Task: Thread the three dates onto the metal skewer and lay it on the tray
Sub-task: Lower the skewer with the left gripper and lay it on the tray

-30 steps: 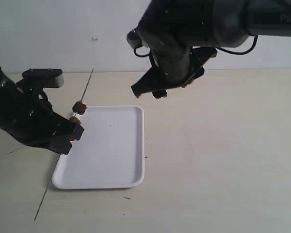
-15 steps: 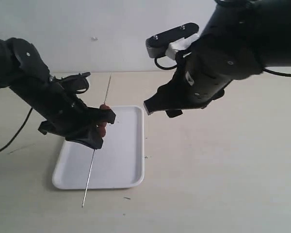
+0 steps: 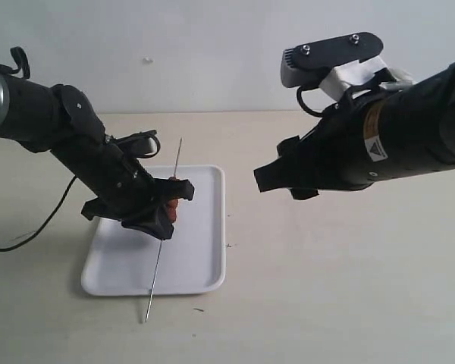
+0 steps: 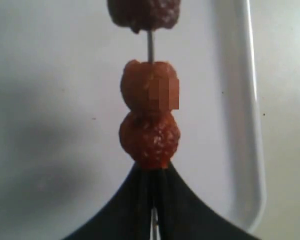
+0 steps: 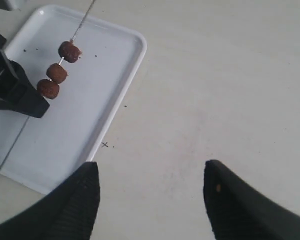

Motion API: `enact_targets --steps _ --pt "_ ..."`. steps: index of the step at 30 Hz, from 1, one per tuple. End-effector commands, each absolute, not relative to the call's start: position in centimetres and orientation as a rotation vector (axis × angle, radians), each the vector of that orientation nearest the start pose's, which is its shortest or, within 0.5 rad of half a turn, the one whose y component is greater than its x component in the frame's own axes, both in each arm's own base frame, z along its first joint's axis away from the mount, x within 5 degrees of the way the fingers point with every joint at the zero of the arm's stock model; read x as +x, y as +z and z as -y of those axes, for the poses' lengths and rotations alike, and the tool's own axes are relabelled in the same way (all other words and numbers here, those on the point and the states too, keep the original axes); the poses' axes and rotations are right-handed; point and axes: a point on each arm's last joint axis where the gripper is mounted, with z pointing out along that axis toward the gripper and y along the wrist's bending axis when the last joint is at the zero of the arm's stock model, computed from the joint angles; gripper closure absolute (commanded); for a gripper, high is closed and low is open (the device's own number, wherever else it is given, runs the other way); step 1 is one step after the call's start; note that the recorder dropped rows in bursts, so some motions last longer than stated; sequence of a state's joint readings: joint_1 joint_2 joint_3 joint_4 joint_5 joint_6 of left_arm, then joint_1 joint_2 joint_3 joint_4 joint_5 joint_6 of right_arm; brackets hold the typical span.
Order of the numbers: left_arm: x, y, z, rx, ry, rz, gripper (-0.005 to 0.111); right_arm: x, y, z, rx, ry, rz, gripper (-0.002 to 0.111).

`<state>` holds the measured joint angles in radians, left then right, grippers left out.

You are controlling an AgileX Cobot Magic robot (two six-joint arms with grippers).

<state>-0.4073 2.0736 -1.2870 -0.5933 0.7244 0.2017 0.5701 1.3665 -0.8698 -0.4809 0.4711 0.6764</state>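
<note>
Three wrinkled reddish-brown dates [image 5: 56, 73] sit threaded in a row on a thin metal skewer [image 3: 157, 271]. The left pincer [image 4: 152, 181] is clamped together on the skewer, with the rod running between its dark fingers. The nearest date touches the pincer's tips, the second presses against the first, and the third sits a little further out along the rod, with a short stretch of bare metal between. The pincer holds the skewer over the white tray [image 3: 206, 254]; behind the pincer, the rod's tail passes beyond the tray's rim over the pale surface [image 3: 349, 288]. The right pincer [image 5: 151, 170] has its fingers spread wide, grips nothing, and hangs over the bare surface, well apart from the skewer.
</note>
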Motion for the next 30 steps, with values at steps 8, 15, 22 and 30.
enact_targets --steps 8,15,22,30 --pt "35.29 12.85 18.91 0.267 -0.664 -2.937 0.107 24.31 26.72 -13.5 -0.274 0.182 -2.335 0.049" --pt "35.3 12.86 18.91 0.267 -0.664 -2.936 0.076 24.38 26.82 -13.62 -0.285 0.194 -2.319 0.049" --pt "35.21 12.86 18.93 0.269 -0.67 -2.945 0.07 24.38 26.82 -13.62 -0.285 0.194 -2.319 0.049" --pt "34.49 12.78 18.72 0.322 -0.673 -3.021 0.07 24.39 26.85 -13.65 -0.286 0.197 -2.316 0.049"
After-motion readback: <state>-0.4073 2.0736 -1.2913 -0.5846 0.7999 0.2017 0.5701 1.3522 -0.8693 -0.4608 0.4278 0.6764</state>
